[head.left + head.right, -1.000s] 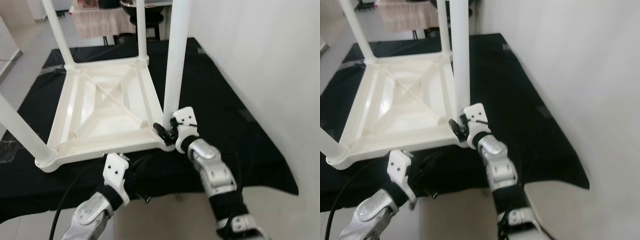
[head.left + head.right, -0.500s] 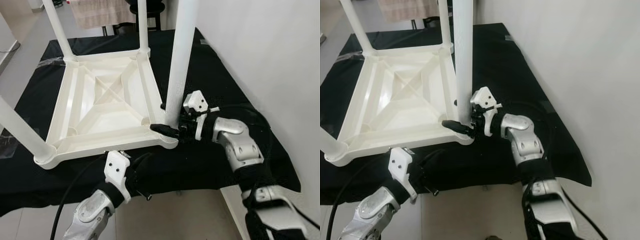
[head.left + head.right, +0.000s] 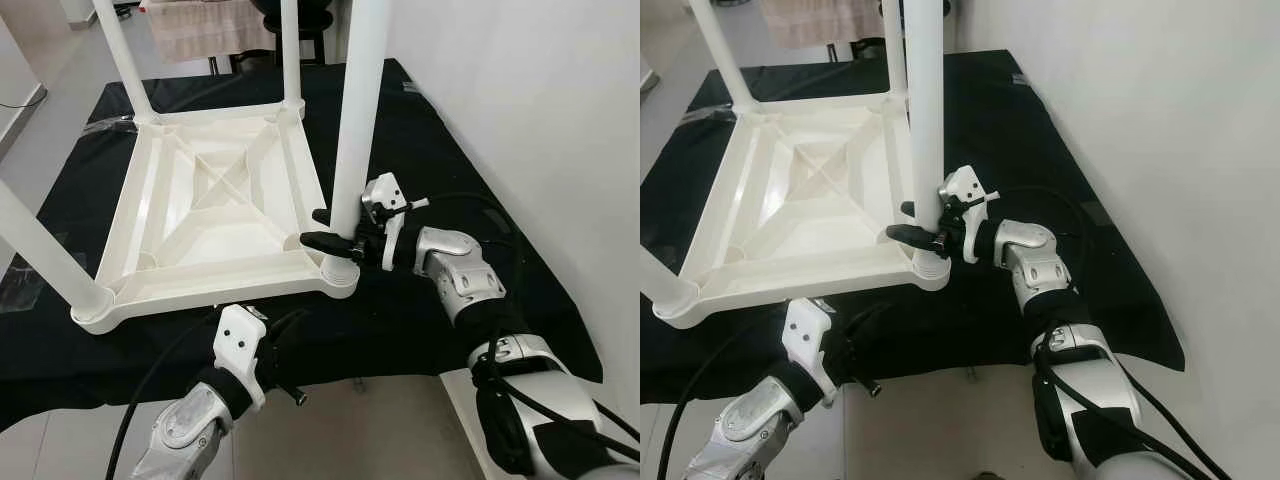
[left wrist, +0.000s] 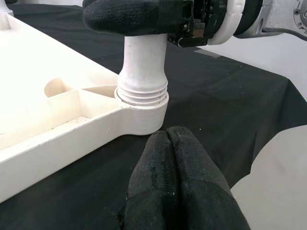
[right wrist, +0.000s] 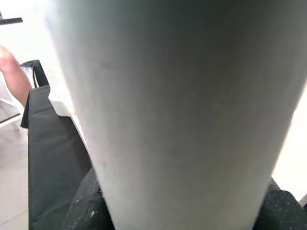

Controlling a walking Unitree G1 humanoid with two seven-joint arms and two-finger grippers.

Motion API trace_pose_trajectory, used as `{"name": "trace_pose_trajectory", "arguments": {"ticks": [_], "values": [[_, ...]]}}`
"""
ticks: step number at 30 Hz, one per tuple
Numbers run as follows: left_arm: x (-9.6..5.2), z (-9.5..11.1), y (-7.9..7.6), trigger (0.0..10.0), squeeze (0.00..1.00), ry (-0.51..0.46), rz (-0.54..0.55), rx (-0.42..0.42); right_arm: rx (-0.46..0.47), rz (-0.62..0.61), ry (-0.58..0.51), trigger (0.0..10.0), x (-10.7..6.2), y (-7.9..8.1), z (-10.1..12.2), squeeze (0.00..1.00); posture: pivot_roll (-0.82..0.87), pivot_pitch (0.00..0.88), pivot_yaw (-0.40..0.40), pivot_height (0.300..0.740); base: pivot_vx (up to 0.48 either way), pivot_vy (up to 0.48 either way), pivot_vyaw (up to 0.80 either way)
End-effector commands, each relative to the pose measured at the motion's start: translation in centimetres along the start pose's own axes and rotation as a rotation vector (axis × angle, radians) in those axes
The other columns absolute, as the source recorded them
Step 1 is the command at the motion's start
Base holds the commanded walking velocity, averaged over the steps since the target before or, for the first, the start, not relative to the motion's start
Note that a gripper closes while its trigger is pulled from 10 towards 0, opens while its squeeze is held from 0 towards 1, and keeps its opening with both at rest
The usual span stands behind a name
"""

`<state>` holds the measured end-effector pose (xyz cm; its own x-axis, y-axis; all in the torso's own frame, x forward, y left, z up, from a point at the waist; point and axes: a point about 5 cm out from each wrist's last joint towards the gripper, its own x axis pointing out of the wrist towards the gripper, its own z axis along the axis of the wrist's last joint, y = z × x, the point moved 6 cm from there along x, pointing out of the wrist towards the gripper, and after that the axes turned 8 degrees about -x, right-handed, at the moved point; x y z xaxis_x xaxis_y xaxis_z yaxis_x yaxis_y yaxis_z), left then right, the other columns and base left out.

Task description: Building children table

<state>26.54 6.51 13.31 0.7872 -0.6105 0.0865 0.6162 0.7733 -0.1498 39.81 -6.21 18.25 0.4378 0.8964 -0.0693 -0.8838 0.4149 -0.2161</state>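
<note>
The smooth white plastic table leg, judged light, stiff and slippery, is pinched low by the right gripper at 3 o'clock; left gripper pressed together.

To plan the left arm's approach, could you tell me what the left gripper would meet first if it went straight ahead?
Probably the corner socket holding the table leg, just ahead of the shut left gripper; depth is uncertain.
</note>
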Motion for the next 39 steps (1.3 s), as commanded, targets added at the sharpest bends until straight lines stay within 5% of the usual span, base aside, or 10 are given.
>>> {"name": "trace_pose_trajectory", "arguments": {"ticks": [1, 9, 13, 19, 22, 23, 24, 29, 30, 39], "values": [[-0.2, -0.4, -0.1, 10.0, 0.0, 0.012, 0.004, -0.005, 0.016, -0.111, 0.068, 0.0, -0.8, -0.5, -2.2, 0.0, 0.05, 0.089, -0.004, 0.74, 0.0, 0.0, 0.0], [-0.2, -0.1, 0.1, 10.0, 0.0, 0.007, 0.006, -0.002, 0.076, -0.727, 0.214, 0.0, -2.8, -1.2, -5.0, 0.0, 0.02, 0.101, 0.003, 0.74, 0.0, 0.0, 0.0], [0.1, -0.1, 0.3, 10.0, 0.0, 0.007, 0.003, -0.003, 0.046, -0.603, 0.157, 0.0, 1.3, 5.4, -3.5, 0.0, 0.02, 0.085, 0.012, 0.74, 0.0, 0.0, 0.0], [0.3, -0.1, 0.2, 10.0, 0.0, 0.002, 0.003, -0.004, 0.015, -0.584, 0.142, 0.0, 2.2, 4.4, -3.2, 0.0, 0.03, 0.08, -0.004, 0.74, 0.0, 0.0, 0.0], [0.4, 0.1, 0.4, 10.0, 0.0, -0.01, 0.015, 0.001, -0.005, -0.641, 0.186, 3.5, 1.8, 2.9, -3.8, 0.0, 0.03, 0.086, -0.003, 0.74, 0.0, 0.0, 0.0], [0.4, 0.2, 0.4, 10.0, 0.0, -0.012, 0.016, 0.002, 0.011, -0.627, 0.165, 10.0, 1.8, 2.9, -3.3, 0.98, 0.03, 0.091, -0.005, 0.74, 0.0, 0.0, 0.0], [0.4, 0.2, 0.3, 10.0, 0.0, -0.013, 0.017, 0.001, 0.024, -0.584, 0.125, 10.0, 1.9, 3.0, -2.5, 1.0, 0.03, 0.096, -0.003, 0.74, 0.0, 0.0, 0.0], [0.5, 0.3, 0.3, 10.0, 0.0, -0.015, 0.015, -0.002, 0.003, -0.398, 0.021, 10.0, 2.3, 3.6, -0.3, 1.0, 0.03, 0.101, 0.0, 0.74, 0.0, 0.0, 0.0], [0.5, 0.4, 0.3, 10.0, 0.0, -0.016, 0.014, -0.002, -0.035, -0.282, -0.012, 10.0, 2.2, 3.6, 0.4, 0.03, 0.03, 0.107, 0.001, 0.74, 0.0, 0.0, 0.0], [0.5, 0.6, 0.3, 10.0, 0.0, -0.021, 0.02, -0.005, -0.113, 0.068, 0.017, 10.0, 1.4, 3.2, 0.9, 0.0, 0.04, 0.128, -0.002, 0.74, 0.0, 0.0, 0.0]]}}
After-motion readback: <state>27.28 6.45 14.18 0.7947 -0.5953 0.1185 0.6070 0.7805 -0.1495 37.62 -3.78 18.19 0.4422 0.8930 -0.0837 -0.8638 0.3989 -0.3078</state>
